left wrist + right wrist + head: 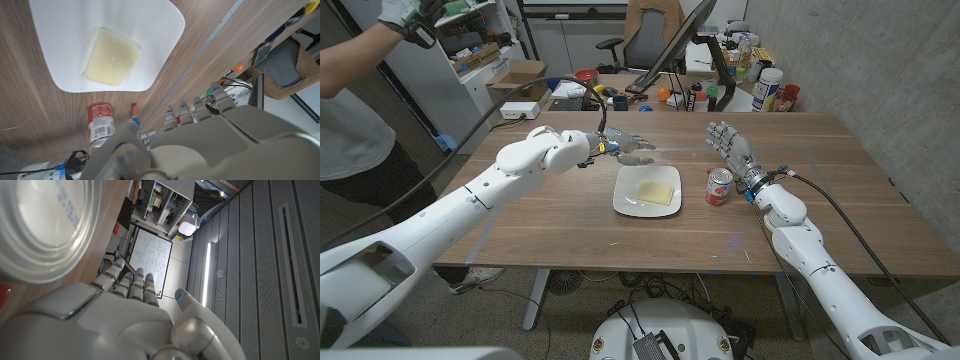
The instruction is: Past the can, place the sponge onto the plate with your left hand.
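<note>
In the centre of the head view, the white plate [647,190] lies on the wooden desk [560,225], and the yellow sponge [657,189] lies flat on it, a little toward its right side. In the left wrist view the sponge [111,56] is plainly inside the plate [65,30], apart from its rim.

Just right of the plate stands the red can [719,186] — upright, close to the plate but not touching it. In the left wrist view the can [101,125] is beside the plate's edge.

The right hand [732,147] is a little behind the can and to its right, in the right middle of the frame. Its fingers [722,131] are spread and stretched out and they hold nothing. In the right wrist view the metal top of the can [42,225] is very near this hand [125,315].

The left hand [622,146] is above the desk just behind the plate's upper left corner — it holds nothing, and its fingers [642,146] are loosely apart and reach toward the right of the frame.

At the upper left edge of the frame there is a person's arm [355,60] with a gloved hand.
</note>
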